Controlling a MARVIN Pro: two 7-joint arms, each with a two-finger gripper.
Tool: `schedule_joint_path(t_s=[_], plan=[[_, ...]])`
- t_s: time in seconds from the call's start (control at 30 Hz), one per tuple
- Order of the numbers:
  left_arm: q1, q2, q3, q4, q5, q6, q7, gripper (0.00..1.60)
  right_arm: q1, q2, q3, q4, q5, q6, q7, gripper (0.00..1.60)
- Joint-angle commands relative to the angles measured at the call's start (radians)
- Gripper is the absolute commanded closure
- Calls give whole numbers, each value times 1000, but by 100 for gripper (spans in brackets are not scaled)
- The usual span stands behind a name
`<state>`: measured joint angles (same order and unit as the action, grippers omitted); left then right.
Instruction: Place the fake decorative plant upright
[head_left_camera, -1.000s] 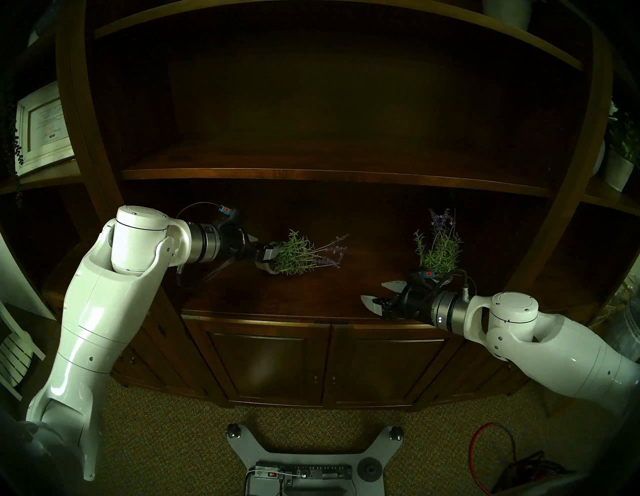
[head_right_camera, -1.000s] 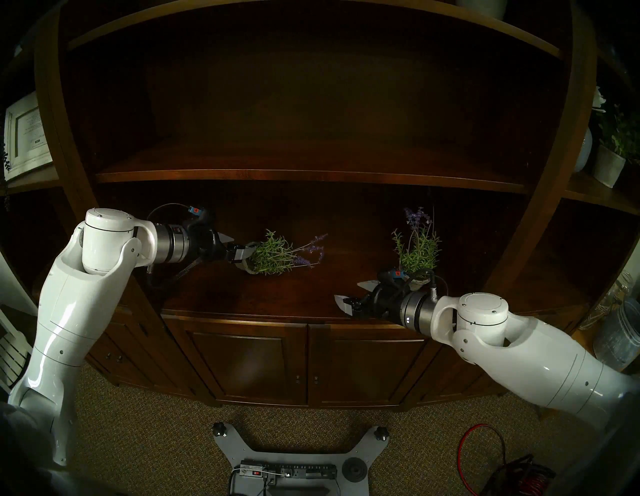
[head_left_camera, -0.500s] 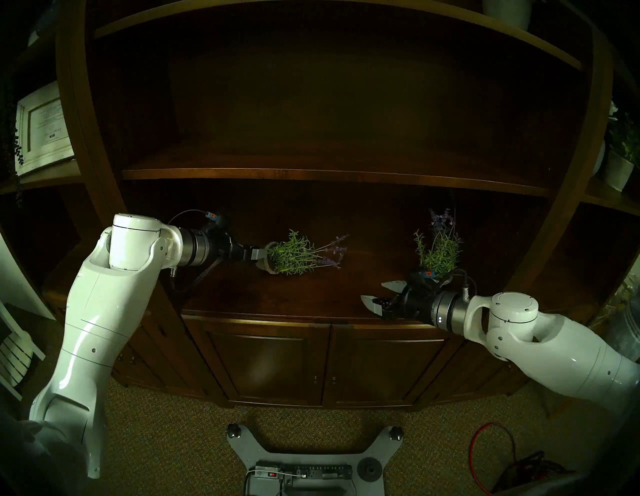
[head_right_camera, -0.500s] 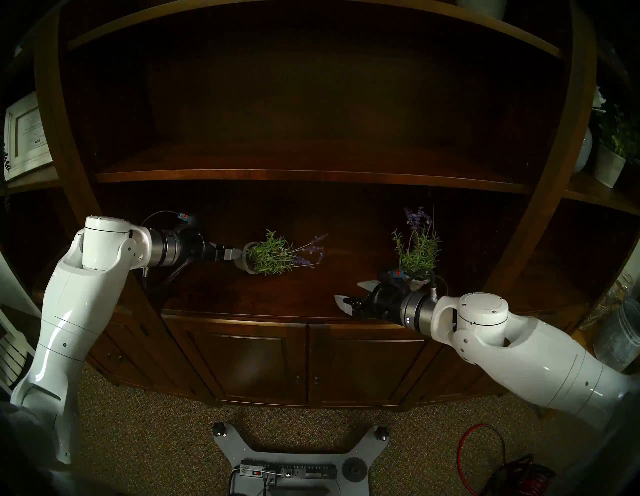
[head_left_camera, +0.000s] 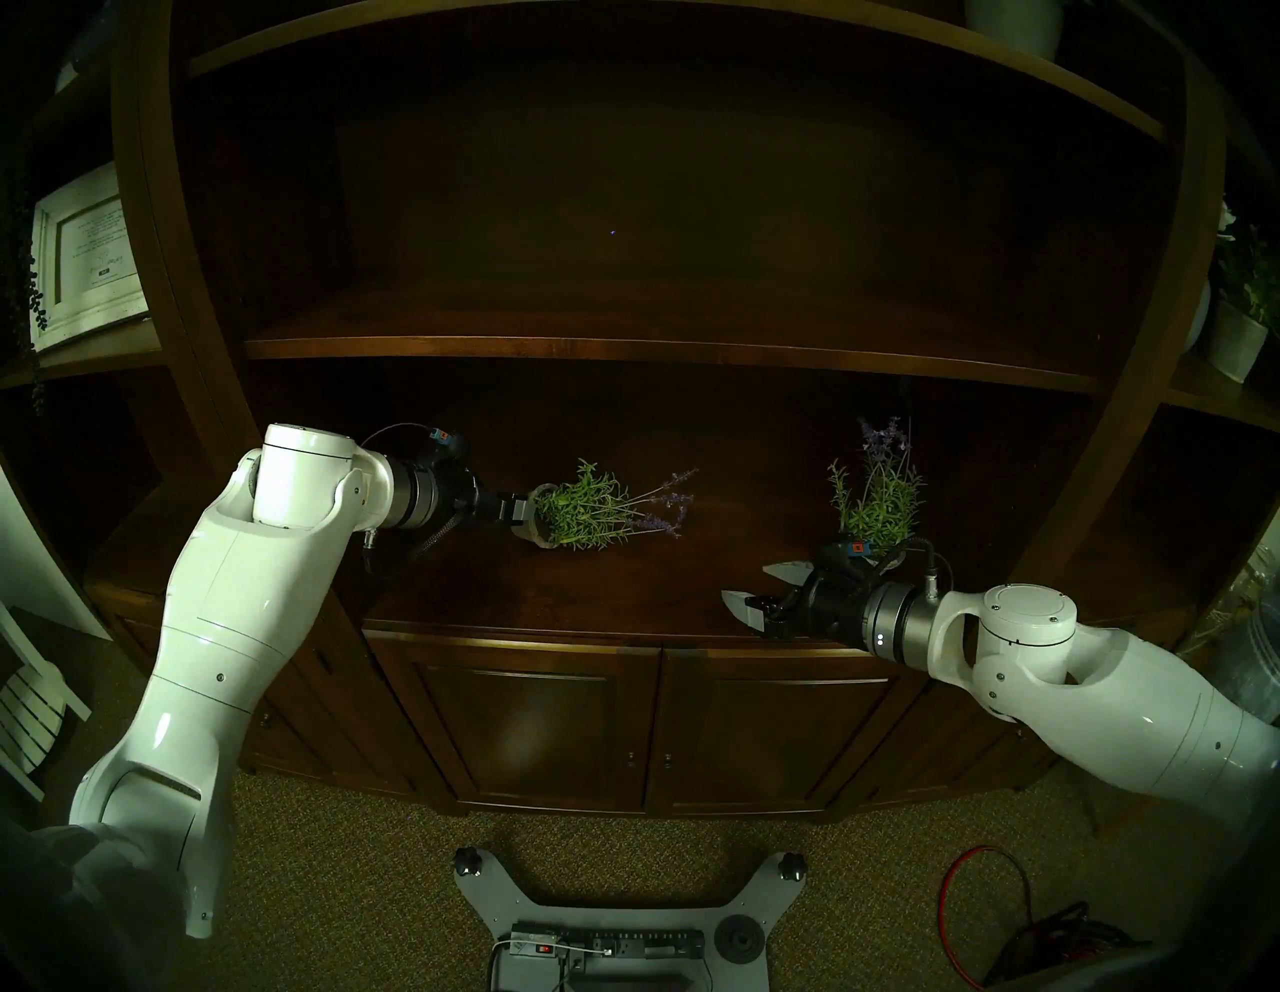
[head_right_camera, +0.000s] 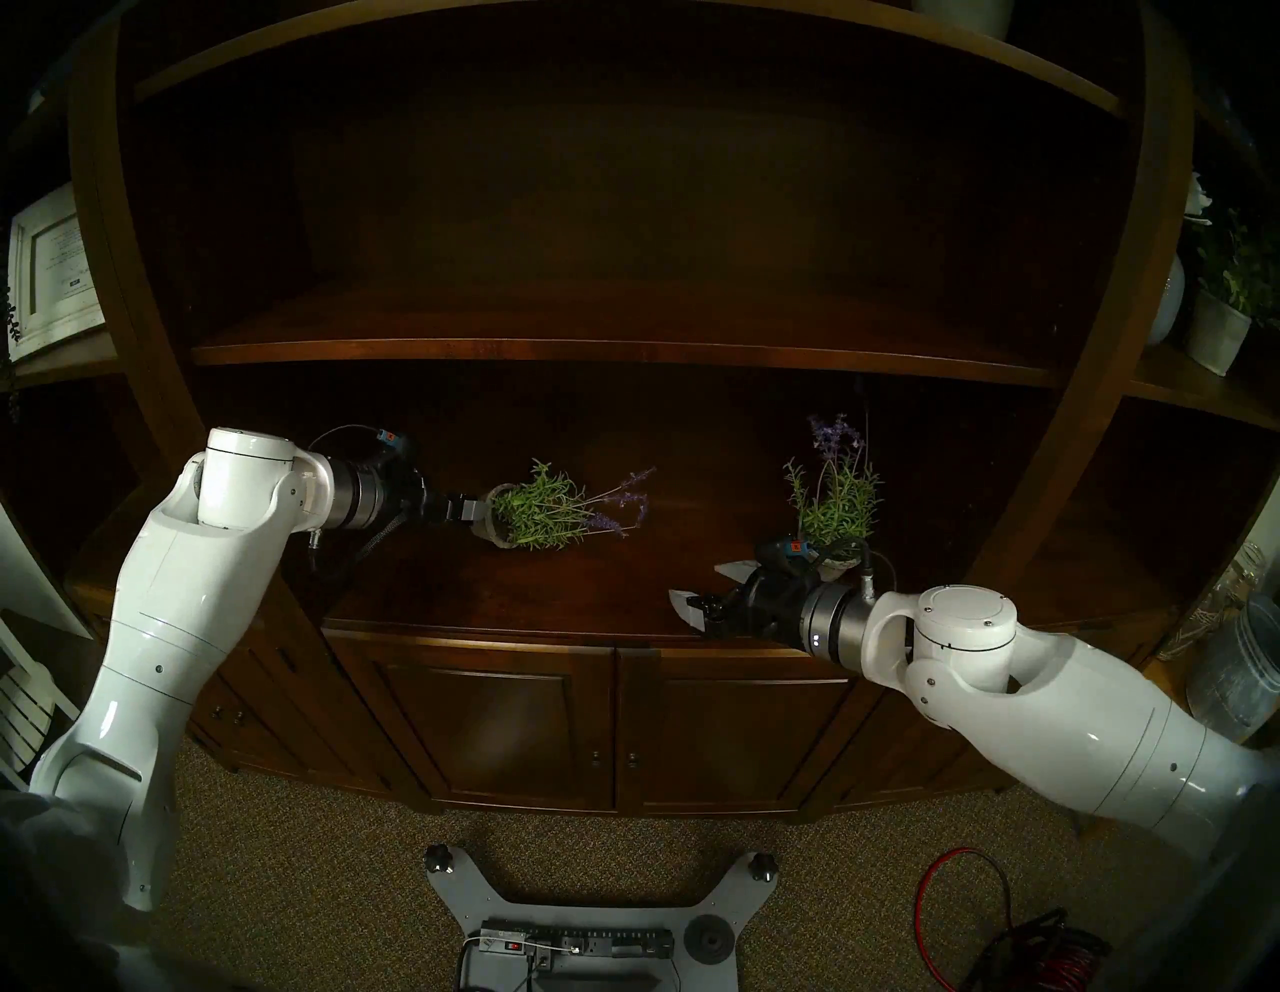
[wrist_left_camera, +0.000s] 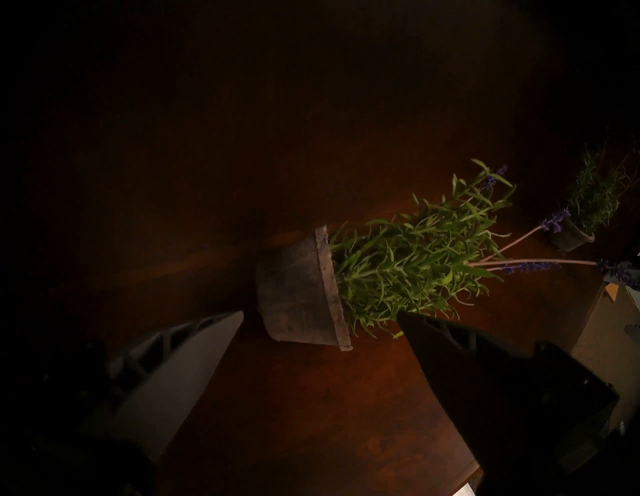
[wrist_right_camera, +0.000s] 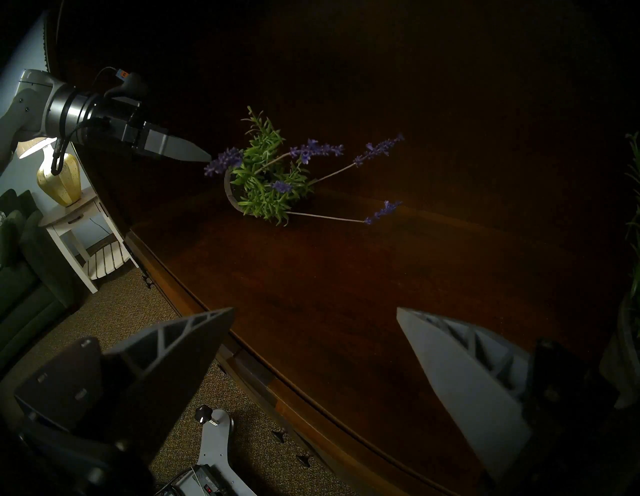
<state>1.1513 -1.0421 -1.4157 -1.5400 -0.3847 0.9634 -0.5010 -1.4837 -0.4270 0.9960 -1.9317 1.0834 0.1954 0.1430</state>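
Lying on its side on the dark wooden shelf (head_left_camera: 623, 596), the fake lavender plant (head_left_camera: 596, 512), long axis running sideways: grey pot (wrist_left_camera: 298, 294) toward the left arm, green leaves and purple flower spikes pointing toward the right arm. Hovering just beside the pot with jaws spread wide and gripping nothing, the left gripper (wrist_left_camera: 320, 317). Hanging open and empty near the shelf's front edge, the right gripper (head_left_camera: 751, 585). Standing upright behind it, a second lavender plant (head_left_camera: 876, 492).
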Motion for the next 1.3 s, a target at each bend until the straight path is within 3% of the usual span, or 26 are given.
schedule_joint_path(t_s=[0.0,0.03,0.57,1.27], plan=[[-95,4,3,8,1,-3,2,0,21,-1,22,-12,2,-13,-1,0],[-125,18,29,34,-5,-3,-8,0,21,-1,22,-12,2,-13,-1,0],[-180,77,131,68,-35,-3,-49,0,21,0,22,-12,2,-13,-1,0],[-227,109,212,103,-81,-3,14,0,21,0,22,-12,2,-14,-2,0]])
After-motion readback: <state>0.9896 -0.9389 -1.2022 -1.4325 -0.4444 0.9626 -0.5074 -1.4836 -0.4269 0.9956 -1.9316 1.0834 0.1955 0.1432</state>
